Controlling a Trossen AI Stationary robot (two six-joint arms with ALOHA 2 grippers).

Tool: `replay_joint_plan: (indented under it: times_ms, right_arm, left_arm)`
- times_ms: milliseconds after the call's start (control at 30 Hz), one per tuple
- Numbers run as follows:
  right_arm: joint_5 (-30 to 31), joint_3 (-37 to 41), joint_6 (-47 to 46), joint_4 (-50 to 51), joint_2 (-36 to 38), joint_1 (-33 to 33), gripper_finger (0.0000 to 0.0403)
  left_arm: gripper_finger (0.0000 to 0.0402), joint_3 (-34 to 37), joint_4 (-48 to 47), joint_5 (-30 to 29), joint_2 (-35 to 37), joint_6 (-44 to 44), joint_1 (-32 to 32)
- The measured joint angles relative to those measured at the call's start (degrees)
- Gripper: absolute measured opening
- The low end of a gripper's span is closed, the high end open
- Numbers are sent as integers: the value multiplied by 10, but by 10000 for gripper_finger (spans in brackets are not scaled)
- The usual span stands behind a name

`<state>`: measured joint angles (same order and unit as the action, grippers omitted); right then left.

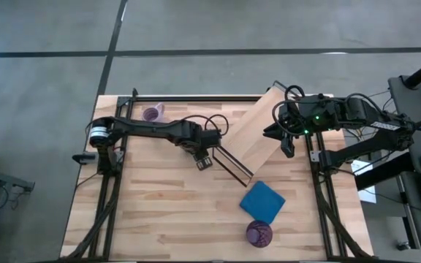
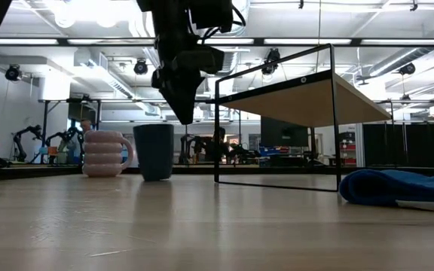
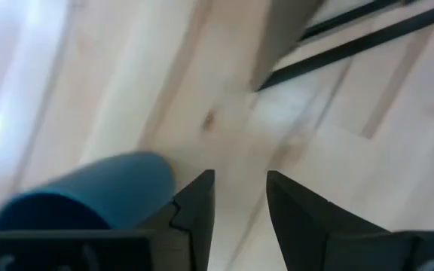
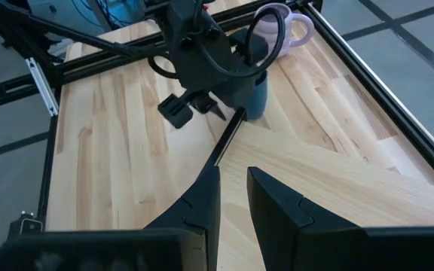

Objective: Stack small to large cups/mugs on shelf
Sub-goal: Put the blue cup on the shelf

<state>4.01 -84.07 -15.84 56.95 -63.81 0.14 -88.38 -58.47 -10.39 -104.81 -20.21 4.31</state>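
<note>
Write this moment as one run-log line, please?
left gripper: open, empty, beside dark blue cup | right gripper: open, over shelf | lavender mug, purple tumbler: on table

the striped wooden table point(image 1: 159, 204) carries the pale shelf point(image 1: 258, 124) set at a slant, a lavender mug point(image 1: 152, 113) and a dark blue cup point(image 2: 154, 150). a folded blue cloth point(image 1: 262, 201) and a purple tumbler point(image 1: 259, 233) sit close together near one edge.

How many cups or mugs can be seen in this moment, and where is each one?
3. The lavender mug stands at the table's far left corner; the dark blue cup stands beside it, under the left arm; the purple tumbler sits at the near edge by the blue cloth. None is on the shelf.
</note>
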Motion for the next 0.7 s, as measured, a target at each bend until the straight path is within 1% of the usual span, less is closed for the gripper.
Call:
replay_joint_plan:
  times_ms: [133, 233, 367, 400, 533, 600, 700]
  right_arm:
    - [0, 0, 0, 0, 0, 0, 63]
    - [0, 0, 0, 0, 0, 0, 63]
    - [0, 0, 0, 0, 0, 0, 63]
    - [0, 0, 0, -1, 0, 0, 63]
    - [0, 0, 0, -1, 0, 0, 63]
    - [0, 0, 0, -1, 0, 0, 63]
    - [0, 0, 0, -1, 0, 0, 63]
  left_arm:
    - [107, 0, -12, -33, 21, 0, 5]
    - [107, -3, -25, -35, 36, -3, 11]
    - [107, -8, -69, -33, 53, -15, 31]
    - [107, -7, -76, -27, 56, -25, 41]
    - [107, 5, -90, 37, 55, -50, 79]
    - [107, 6, -84, 52, 55, -63, 89]
    - [107, 4, -75, 55, 55, -64, 91]
